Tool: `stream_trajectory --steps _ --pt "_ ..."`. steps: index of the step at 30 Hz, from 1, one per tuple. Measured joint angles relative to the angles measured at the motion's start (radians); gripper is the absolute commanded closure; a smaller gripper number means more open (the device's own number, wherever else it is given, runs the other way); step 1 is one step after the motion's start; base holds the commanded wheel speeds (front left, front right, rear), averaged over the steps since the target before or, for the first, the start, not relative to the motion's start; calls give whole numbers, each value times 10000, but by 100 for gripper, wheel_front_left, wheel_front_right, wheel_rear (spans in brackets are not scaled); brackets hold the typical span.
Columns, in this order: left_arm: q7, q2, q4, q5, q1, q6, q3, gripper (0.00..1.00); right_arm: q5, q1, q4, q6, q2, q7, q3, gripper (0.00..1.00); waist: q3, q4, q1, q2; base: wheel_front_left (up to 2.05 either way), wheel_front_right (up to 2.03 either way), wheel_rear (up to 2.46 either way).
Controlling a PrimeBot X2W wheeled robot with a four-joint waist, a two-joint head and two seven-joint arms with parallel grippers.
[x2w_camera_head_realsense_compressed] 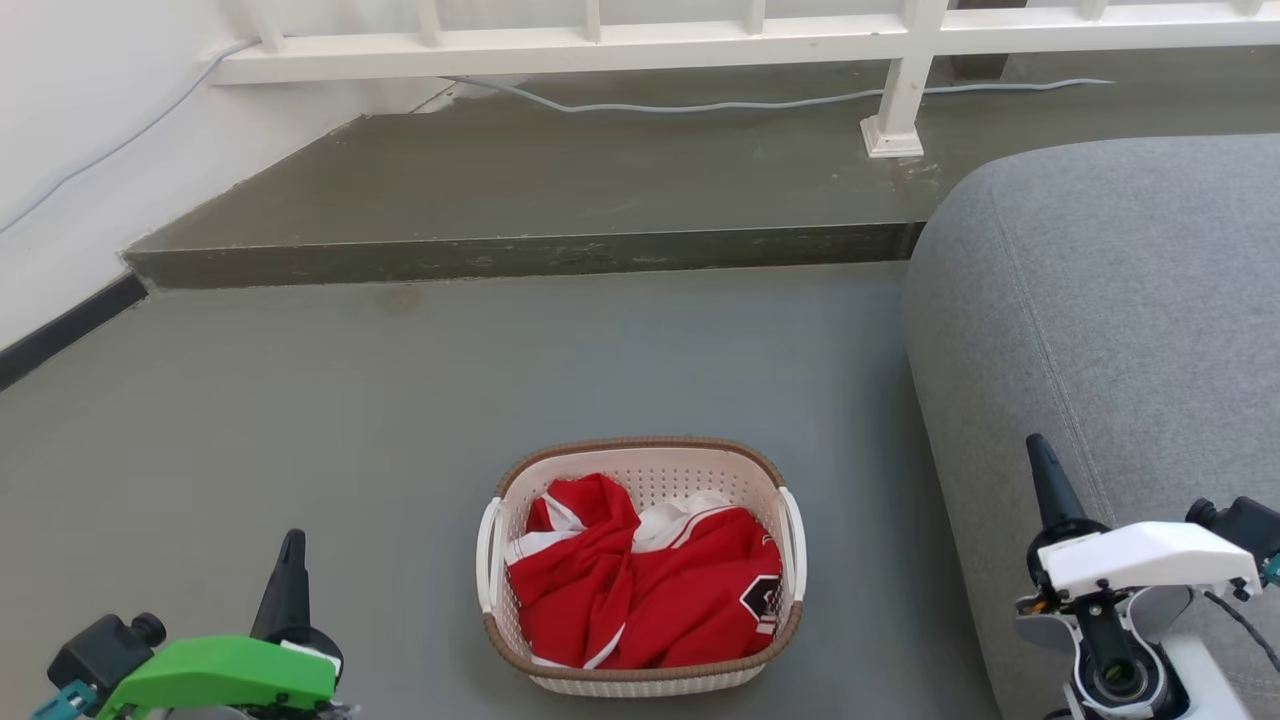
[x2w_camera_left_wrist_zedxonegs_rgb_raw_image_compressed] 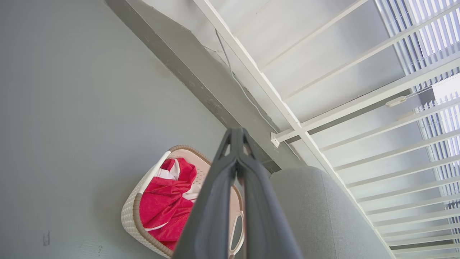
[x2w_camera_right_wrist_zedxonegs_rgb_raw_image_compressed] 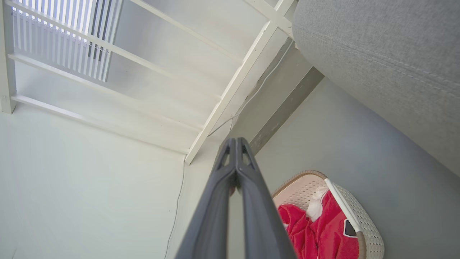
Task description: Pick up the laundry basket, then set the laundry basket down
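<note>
- Currently the laundry basket (x2w_camera_head_realsense_compressed: 640,442) sits on the grey floor (x2w_camera_head_realsense_compressed: 300,420), between the 2 grippers and well apart from both, near the grey sofa (x2w_camera_head_realsense_compressed: 1100,300) on the robot's right.
- The left gripper (x2w_camera_head_realsense_compressed: 292,545) hangs low on the left with its 2 fingers pressed together and nothing between them. The right gripper (x2w_camera_head_realsense_compressed: 1040,465) is likewise pressed together and empty, in front of the sofa.
- The basket is probably light: thin perforated plastic holding 1 crumpled red and white garment (x2w_camera_head_realsense_compressed: 650,590), which is soft and should add little weight.
- The walls likely flex if squeezed, while the brown woven-look rim looks stiffer.
- The best hold, in my judgement, is the 2 white side handles: the left handle (x2w_camera_head_realsense_compressed: 487,555) for the left gripper and the right handle (x2w_camera_head_realsense_compressed: 797,545) for the right. Each finger pair would close around its bar, so both grippers must spread first.
- Smooth plastic may slip in a pinch. Lifting both sides evenly should keep the basket level and the garment inside.
</note>
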Motion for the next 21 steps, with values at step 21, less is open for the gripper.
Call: stream_trajectory --steps 21 --pt "525 102 568 -2732 -468 -520 301 100 2564 -179 173 445 -50 614 -656 100 -118 74 0 0 0 0 0"
